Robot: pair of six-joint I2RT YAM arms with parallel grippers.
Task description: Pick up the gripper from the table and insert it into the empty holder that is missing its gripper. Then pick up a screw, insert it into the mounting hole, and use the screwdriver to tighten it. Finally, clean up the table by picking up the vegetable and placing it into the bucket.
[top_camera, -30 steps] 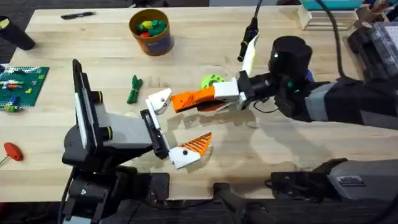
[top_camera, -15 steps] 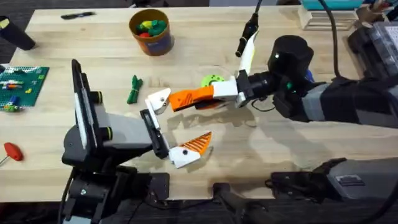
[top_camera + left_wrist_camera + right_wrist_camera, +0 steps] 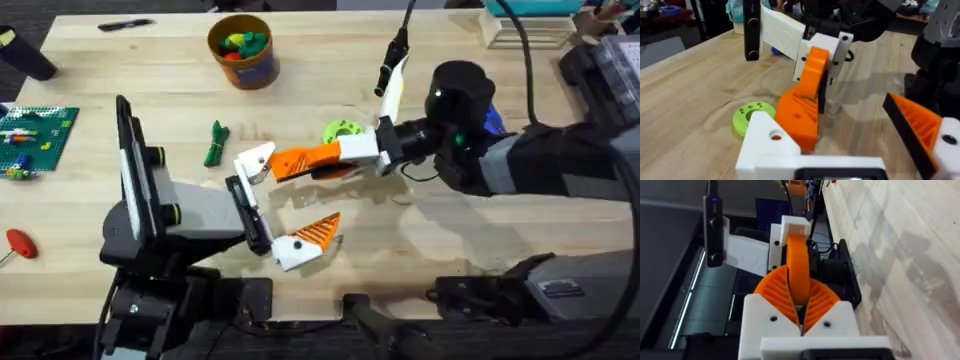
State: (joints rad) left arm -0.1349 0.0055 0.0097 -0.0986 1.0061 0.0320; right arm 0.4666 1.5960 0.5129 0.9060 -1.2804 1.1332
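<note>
Overhead: right gripper (image 3: 345, 152), reaching in from the table's right side to mid-table, is clamped on the gripper (image 3: 305, 160), the loose orange wedge, whose long axis runs along the table's length with its free end at the holder (image 3: 256, 161). The holder is the bare white block on the left gripper (image 3: 277, 205), whose fingers are spread wide; its other finger carries its orange pad toward the near edge. The wedge tip appears touching or just beside the holder; whether it is seated cannot be told. Vegetable (image 3: 215, 143) lies left of the holder, bucket (image 3: 242, 50) near the far edge. Left wrist: wedge (image 3: 802, 100) slants down from the right gripper's white blocks (image 3: 827, 50) to the holder (image 3: 771, 145); a lime disc (image 3: 751, 114) lies beside it. Right wrist: wedge (image 3: 797, 272) pinched between ribbed pads (image 3: 771, 296), pointing straight at the holder (image 3: 790, 227). Judgement: insertion step; the push should follow the wedge's long axis into the holder, which the left arm presents.
</note>
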